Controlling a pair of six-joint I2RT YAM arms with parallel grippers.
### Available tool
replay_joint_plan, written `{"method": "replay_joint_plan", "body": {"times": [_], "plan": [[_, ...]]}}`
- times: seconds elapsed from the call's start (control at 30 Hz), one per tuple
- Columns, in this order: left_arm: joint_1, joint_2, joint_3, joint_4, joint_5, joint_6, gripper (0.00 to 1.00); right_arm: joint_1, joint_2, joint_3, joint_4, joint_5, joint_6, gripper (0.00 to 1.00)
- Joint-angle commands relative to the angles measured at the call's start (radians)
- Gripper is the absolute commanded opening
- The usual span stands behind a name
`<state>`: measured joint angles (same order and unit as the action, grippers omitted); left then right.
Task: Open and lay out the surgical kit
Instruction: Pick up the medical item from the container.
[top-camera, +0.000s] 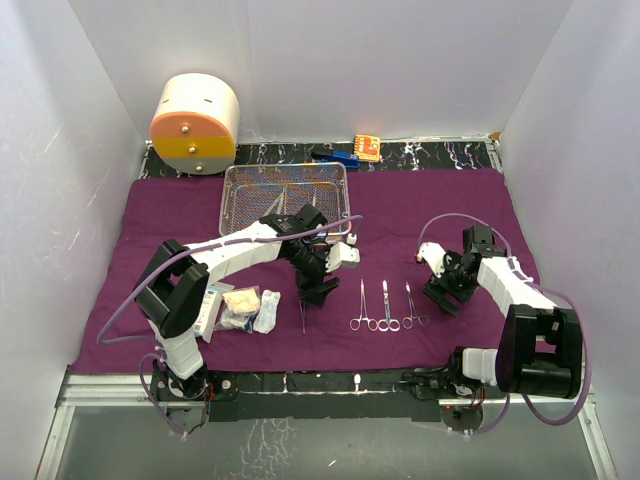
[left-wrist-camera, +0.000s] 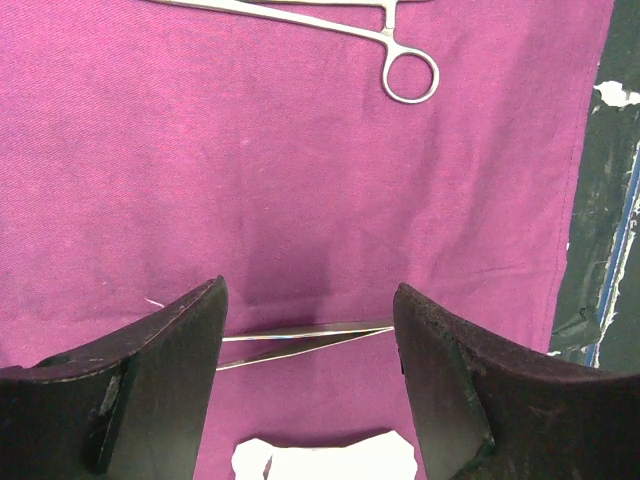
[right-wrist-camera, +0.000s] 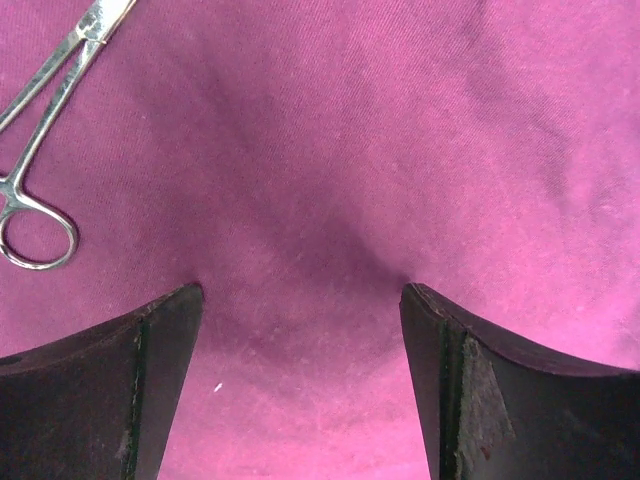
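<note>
The purple cloth (top-camera: 130, 230) lies spread flat, and most of the kit looks set out. Gauze and packets (top-camera: 240, 308) sit on the left, and two forceps (top-camera: 385, 306) with scissors between them lie in a row, rings toward the arms, tips toward the tray (top-camera: 250, 195) at the far side. The left gripper (left-wrist-camera: 308, 290) stands wide over the tweezers (left-wrist-camera: 300, 340), which lie on the cloth running near to far, apparently untouched. The right gripper (right-wrist-camera: 300, 290) hangs wide and empty just beside the forceps. What remains in the tray I can't tell
</note>
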<state>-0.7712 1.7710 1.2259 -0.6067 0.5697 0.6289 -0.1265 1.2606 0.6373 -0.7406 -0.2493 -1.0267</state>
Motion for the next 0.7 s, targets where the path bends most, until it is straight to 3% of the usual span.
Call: {"method": "replay_joint_plan", "body": {"times": [0.0,0.4,0.67], "plan": [[0.006,-0.073,-0.003,-0.006,0.038,0.017,0.66,-0.005,0.028,-0.028,-0.013,0.053,-0.066,0.79],[0.006,-0.079,-0.002,-0.008,0.033,0.015,0.66,-0.004,0.007,-0.037,-0.07,0.09,-0.112,0.78],[0.006,-0.09,0.012,-0.02,0.033,0.009,0.66,-0.005,0.015,0.041,-0.086,0.07,-0.1,0.79]]}}
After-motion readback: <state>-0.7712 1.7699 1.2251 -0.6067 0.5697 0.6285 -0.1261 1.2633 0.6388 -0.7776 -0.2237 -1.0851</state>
